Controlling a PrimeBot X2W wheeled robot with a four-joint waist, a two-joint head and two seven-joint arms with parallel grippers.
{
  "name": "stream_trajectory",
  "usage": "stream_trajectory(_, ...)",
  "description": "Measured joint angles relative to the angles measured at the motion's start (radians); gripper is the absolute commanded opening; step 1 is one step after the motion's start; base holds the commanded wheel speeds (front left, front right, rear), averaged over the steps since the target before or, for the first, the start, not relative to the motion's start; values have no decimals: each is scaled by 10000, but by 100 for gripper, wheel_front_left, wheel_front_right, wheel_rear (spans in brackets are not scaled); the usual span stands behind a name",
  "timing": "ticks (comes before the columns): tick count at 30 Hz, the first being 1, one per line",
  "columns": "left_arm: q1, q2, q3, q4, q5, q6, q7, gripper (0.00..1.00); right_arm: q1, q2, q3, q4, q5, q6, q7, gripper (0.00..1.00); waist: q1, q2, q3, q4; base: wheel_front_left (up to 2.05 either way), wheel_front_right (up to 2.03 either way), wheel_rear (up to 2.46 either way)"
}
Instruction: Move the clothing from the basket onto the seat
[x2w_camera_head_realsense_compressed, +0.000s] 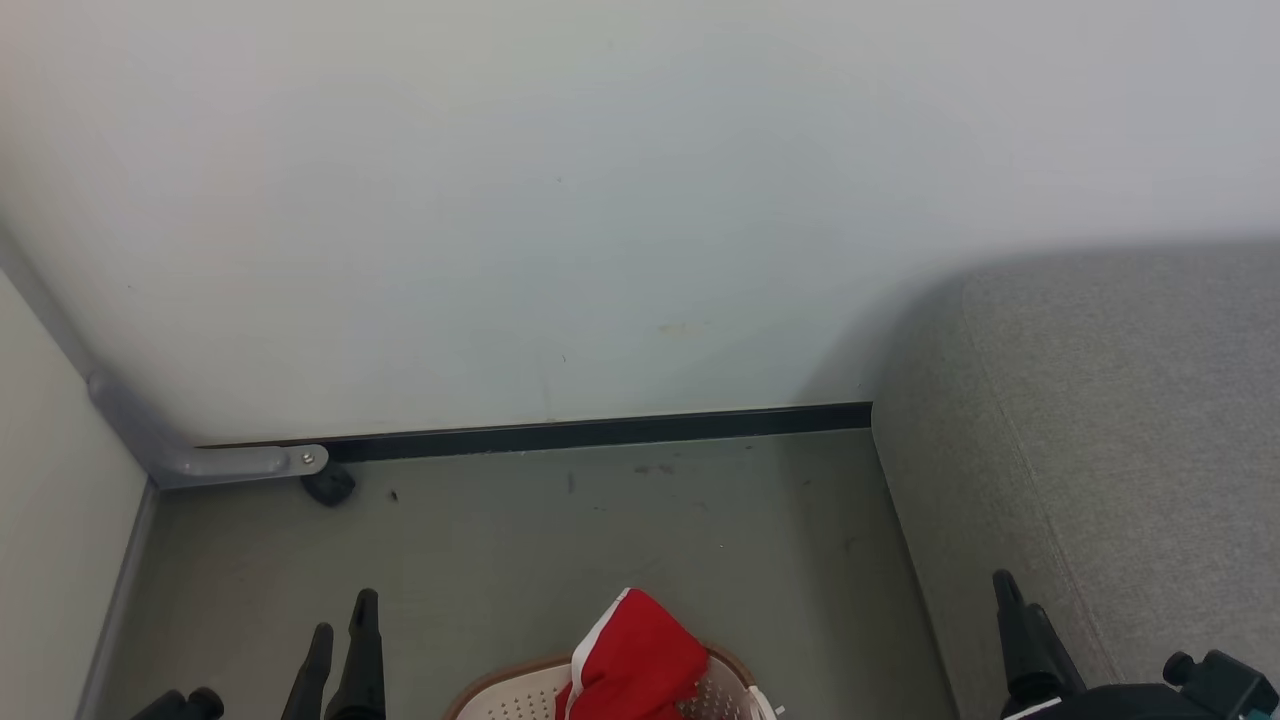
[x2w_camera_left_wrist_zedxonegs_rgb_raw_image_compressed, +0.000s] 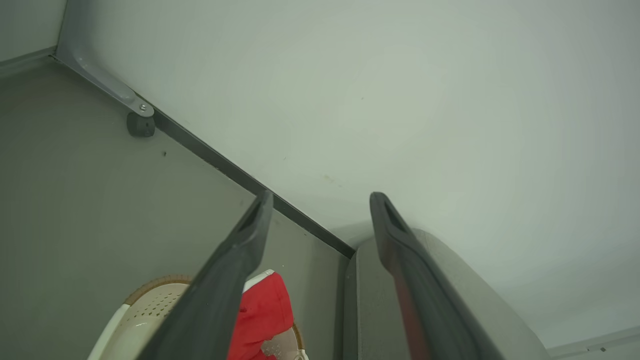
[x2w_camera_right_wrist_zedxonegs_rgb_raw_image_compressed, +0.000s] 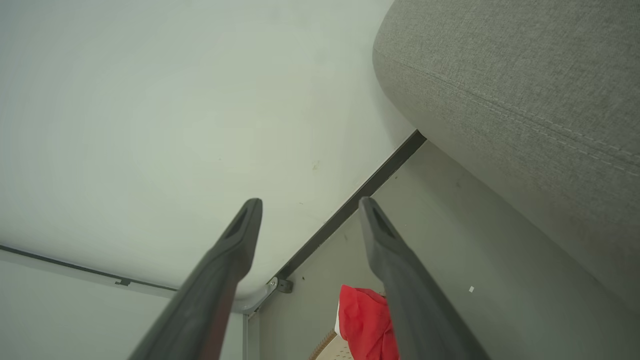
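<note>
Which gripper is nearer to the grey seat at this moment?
Right. The right gripper hangs right at the seat's edge. The left gripper is over the floor, on the far side of the basket holding the clothing.

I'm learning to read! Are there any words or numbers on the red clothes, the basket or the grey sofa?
None to read: the clothing, the basket, the seat, the wall and the floor carry no words, labels, numbers or signs.
</note>
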Motion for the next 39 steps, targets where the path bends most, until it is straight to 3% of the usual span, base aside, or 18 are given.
stream_trajectory(24, 14, 54, -685, -468, 4247, 614, -882, 100, -497, -454, 1532, -73, -3256, -439, -882, 100, 1, 0, 213, -17, 0, 0, 0)
stream_trajectory(39, 23, 82, -1089, -562, 6357, 959, -1406, 100, -578, -669, 2259, -94, -4966, -688, -1400, 100, 0, 0, 302, -60, 0, 0, 0)
